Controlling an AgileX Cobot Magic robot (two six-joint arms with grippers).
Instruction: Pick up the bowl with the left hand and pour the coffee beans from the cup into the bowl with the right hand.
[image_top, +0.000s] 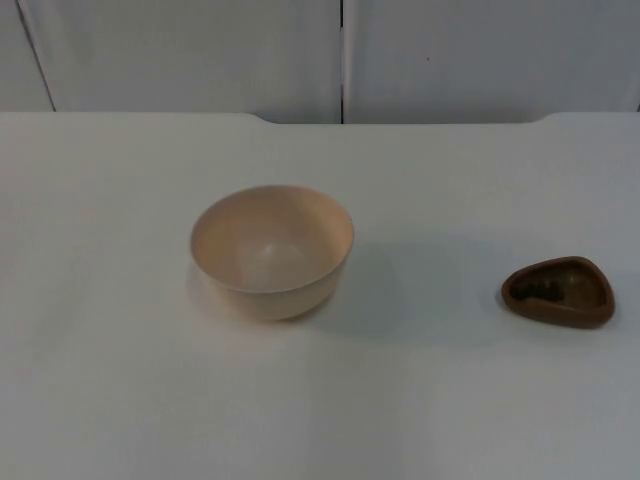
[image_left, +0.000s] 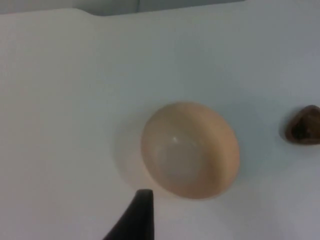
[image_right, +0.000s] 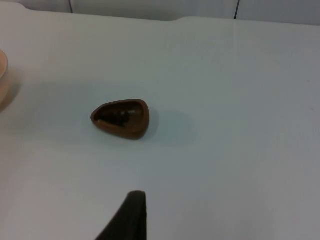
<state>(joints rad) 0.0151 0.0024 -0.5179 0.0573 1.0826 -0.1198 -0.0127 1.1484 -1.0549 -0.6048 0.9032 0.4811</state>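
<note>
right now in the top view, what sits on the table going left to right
bowl → cup holding coffee beans

White table top (image_top: 120, 400) against grey partition wall (image_top: 180, 50)

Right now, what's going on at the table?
Nothing is held yet. A round beige bowl stands upright and empty on the white table. To its right, apart from it, sits a small brown rounded-triangular cup with dark coffee beans inside. The left gripper hovers short of the bowl, and the right gripper hovers short of the cup. Neither touches anything.
</note>
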